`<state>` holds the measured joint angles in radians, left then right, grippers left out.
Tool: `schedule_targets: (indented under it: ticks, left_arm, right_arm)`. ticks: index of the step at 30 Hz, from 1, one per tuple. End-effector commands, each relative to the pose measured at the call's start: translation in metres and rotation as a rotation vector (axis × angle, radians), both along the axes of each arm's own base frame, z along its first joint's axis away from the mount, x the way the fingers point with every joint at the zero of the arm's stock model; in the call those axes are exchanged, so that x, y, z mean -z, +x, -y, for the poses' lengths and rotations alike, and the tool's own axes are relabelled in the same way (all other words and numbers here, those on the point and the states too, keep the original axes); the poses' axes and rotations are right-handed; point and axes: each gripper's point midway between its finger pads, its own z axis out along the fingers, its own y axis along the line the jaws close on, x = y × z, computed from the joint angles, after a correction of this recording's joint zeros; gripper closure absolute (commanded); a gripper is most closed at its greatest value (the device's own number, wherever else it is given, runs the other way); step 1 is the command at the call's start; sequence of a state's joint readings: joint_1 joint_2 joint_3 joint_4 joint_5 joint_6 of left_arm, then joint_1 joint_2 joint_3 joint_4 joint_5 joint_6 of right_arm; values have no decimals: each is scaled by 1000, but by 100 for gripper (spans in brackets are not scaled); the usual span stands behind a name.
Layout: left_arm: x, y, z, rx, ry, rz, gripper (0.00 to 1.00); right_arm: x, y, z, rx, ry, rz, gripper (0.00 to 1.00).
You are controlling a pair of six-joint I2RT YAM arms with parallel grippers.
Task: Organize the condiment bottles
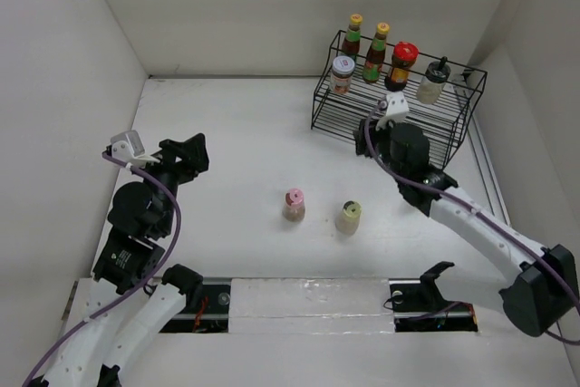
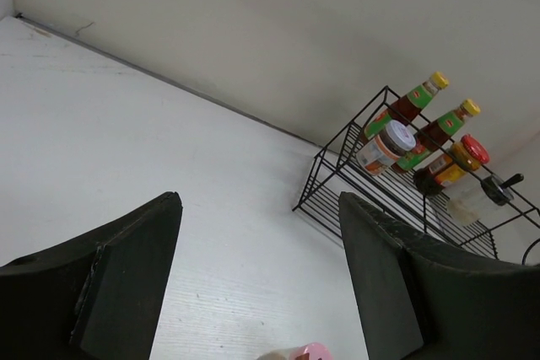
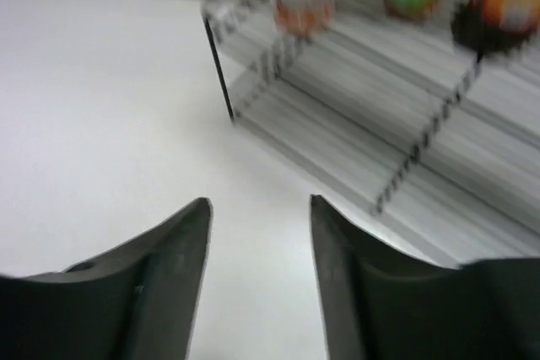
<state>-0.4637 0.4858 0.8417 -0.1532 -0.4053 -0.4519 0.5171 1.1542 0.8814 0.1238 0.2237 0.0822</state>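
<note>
Two stand upright: pink-capped shaker (image 1: 294, 205), cream-capped shaker (image 1: 349, 217); left hand (image 2: 260, 205), right hand (image 3: 259, 203) apart.

black wire rack (image 1: 362, 120), yellow-capped dark bottles (image 1: 352, 36), red-lidded jar (image 1: 402, 65), pink-capped shaker (image 1: 294, 205), cream-capped shaker (image 1: 349, 217), white table (image 1: 236, 147)

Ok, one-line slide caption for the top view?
Five bottles stand on the rack; pink shaker and cream shaker wait on the table.

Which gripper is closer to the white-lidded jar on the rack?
Right. The right gripper is moving and opening just in front of the rack, facing the white-lidded jar. The left gripper is far off across the table.
</note>
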Motion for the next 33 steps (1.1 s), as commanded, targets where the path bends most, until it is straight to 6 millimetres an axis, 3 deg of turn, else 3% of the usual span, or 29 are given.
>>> schedule_targets:
  ticks: [1, 3, 5, 9, 13, 17, 22, 24, 33]
  left_arm:
    - [-6, 3, 6, 24, -4, 27, 29]
    - [-6, 3, 8, 33, -4, 27, 29]
    - [-6, 3, 8, 33, -4, 27, 28]
    - [-8, 0, 9, 45, -7, 36, 28]
    - [-10, 0, 9, 45, -11, 44, 28]
    - [-10, 1, 7, 36, -11, 44, 28]
    - [-10, 1, 7, 36, -11, 44, 28]
    - [-8, 3, 8, 36, -7, 36, 28]
    - [-8, 3, 8, 36, -7, 36, 28]
  right_arm:
    - [35, -42, 58, 270, -51, -126, 38]
    - [46, -63, 89, 391, -62, -157, 31]
    - [44, -82, 114, 458, -52, -150, 25]
    - [48, -93, 154, 596, -42, -162, 23]
    - [59, -89, 179, 690, -68, -221, 23]
    - [81, -77, 181, 664, -75, -289, 25]
    - [80, -61, 187, 658, -44, -248, 26]
    - [83, -58, 195, 670, -42, -254, 31]
    - [113, -52, 190, 603, -6, -335, 42]
